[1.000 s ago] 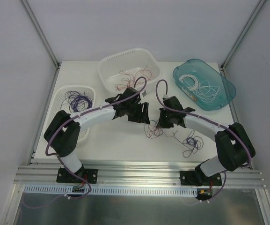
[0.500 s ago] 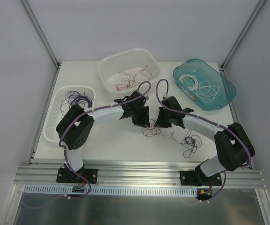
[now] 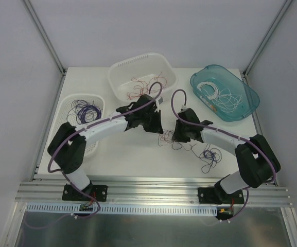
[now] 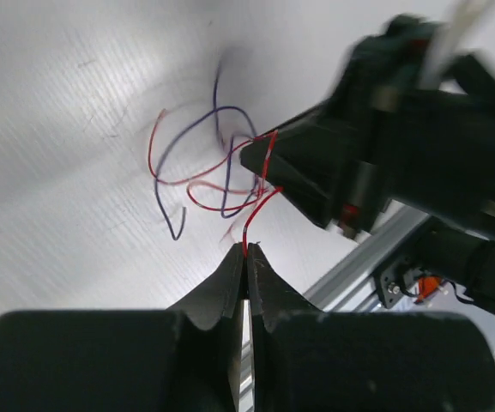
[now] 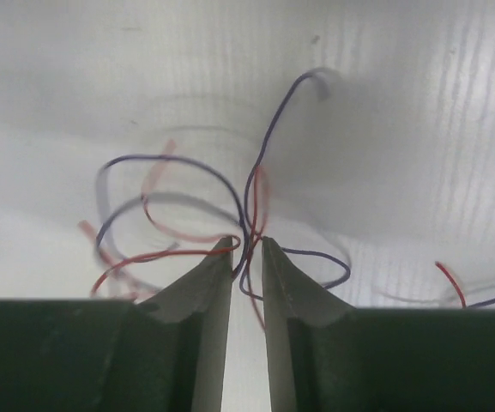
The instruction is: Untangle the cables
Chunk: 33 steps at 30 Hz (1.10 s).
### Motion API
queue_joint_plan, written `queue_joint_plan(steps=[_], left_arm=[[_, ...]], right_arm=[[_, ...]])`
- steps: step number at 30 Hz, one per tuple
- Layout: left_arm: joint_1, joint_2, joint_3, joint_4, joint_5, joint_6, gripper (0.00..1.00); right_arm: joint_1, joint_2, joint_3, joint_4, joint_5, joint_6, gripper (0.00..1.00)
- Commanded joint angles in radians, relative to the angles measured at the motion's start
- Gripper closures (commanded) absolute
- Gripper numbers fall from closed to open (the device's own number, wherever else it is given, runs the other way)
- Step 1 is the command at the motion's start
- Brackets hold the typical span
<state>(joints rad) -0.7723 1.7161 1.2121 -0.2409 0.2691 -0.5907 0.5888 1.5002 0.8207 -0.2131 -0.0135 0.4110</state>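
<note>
Presently, left fingers (image 4: 228, 287) pinching red cable (image 4: 249, 227), right fingers (image 5: 206, 279) narrowly apart, purple cable (image 5: 273, 129) between.

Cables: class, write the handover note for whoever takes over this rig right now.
Left gripper: shut on a red cable.
Right gripper: jaws slightly apart around strands of the tangle.
The tangle, red and purple, lies on the table between the grippers; a purple clump nearby.
Done: red cables in the white basket, purple cables in the left basket, white cables in the teal tray.
To do: separate both table piles.
</note>
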Motion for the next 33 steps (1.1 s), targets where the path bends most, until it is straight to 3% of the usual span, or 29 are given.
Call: queue_joint_plan(steps=[1,7,15,20,28,33], left_arm=[[0.010,-0.194,0.009,-0.011,-0.054,0.098,1.00],[0.088,-0.368,0.023,-0.066,-0.044,0.152,1.00],[0.275,-0.535,0.127,-0.193,-0.050,0.238,1.00],[0.320,-0.567,0.268,-0.287,-0.108,0.314,1.00],[0.375,-0.559,0.525,-0.403,-0.356,0.465,1.00],[0.381,-0.503,0.659,-0.410,-0.358,0.505,1.00]], right_arm=[[0.002,0.000,-0.035,-0.015,0.075,0.003,0.76],[-0.021,-0.006,-0.066,-0.037,0.122,-0.008,0.75],[-0.086,-0.040,-0.120,-0.062,0.161,-0.009,0.73],[-0.129,-0.080,-0.155,-0.077,0.169,-0.021,0.73],[-0.184,-0.149,-0.187,-0.127,0.181,-0.026,0.72],[-0.192,-0.170,-0.184,-0.137,0.164,-0.034,0.72]])
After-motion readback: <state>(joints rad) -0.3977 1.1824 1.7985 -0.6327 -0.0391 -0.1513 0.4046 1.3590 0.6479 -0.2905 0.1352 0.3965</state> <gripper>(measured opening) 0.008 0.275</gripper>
